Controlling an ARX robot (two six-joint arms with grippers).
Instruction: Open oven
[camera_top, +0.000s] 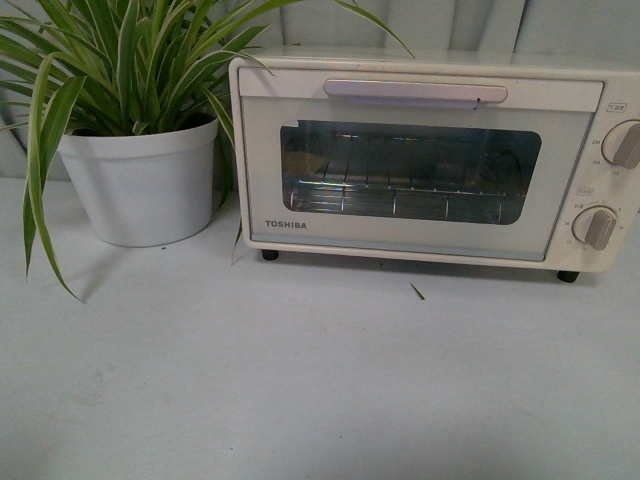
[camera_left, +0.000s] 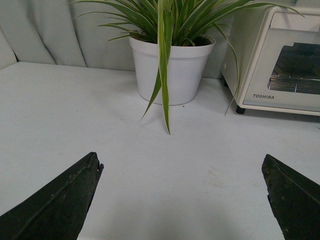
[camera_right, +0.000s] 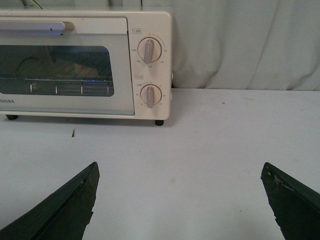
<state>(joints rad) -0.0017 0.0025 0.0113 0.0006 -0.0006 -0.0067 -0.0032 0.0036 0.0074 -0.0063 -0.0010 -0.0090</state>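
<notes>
TOSHIBA toaster oven (camera_top: 420, 160) is sitting door-shut at back of table (camera_top: 300, 380), w/ spider plant pot (camera_top: 140, 180) just beside it on robot's left. Left gripper (camera_left: 181, 162) and right gripper (camera_right: 180, 169) are hovering over the table in front, both jaws spread wide, holding nothing.

White table (camera_top: 300, 390) bears oven (camera_top: 420, 165) and potted plant (camera_top: 140, 185).

**Q:** Lighting status?
**A:** I read even, cool, diffuse light in all three views. Soft, shallow shadows lie under the oven (camera_top: 435, 160) and beside the pot (camera_top: 140, 185).
**Q:** Glare? Focus?
**A:** I see a faint bluish sheen on the oven glass. The front view is slightly soft; the wrist views are sharper.
</notes>
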